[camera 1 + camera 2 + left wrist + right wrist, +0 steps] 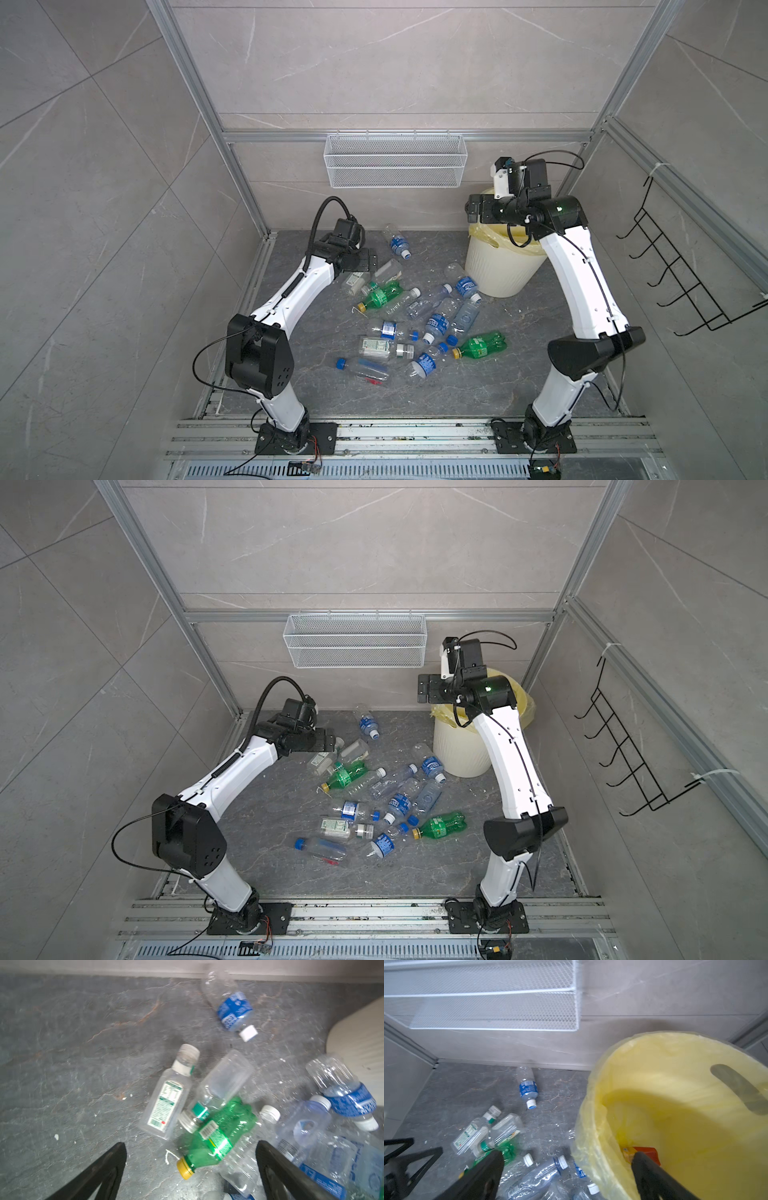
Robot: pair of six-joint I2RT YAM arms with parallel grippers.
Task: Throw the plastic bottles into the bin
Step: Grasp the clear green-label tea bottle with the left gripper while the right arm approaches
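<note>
While open wide and empty, right hand (568, 1155) at bin (675, 1053) rim, orange bottle (646, 1152) inside; left hand (191, 1144) open and empty over the loose bottles.

plastic bottles (438, 322) loose on dark floor (320, 340) beside bin (498, 270), right gripper (473, 210) above it

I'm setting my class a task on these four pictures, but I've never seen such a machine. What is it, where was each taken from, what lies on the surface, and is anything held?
The left arm and right arm each end in a two-fingered claw. Two pictures look down on the whole scene; the other two come from cameras on the wrists. Plastic bottles lie scattered on the grey surface beside a bin with a yellow liner. The left claw hangs open over the bottles; the right claw is open above the bin's rim. Neither holds anything. Inside the bin lies something orange.
</note>
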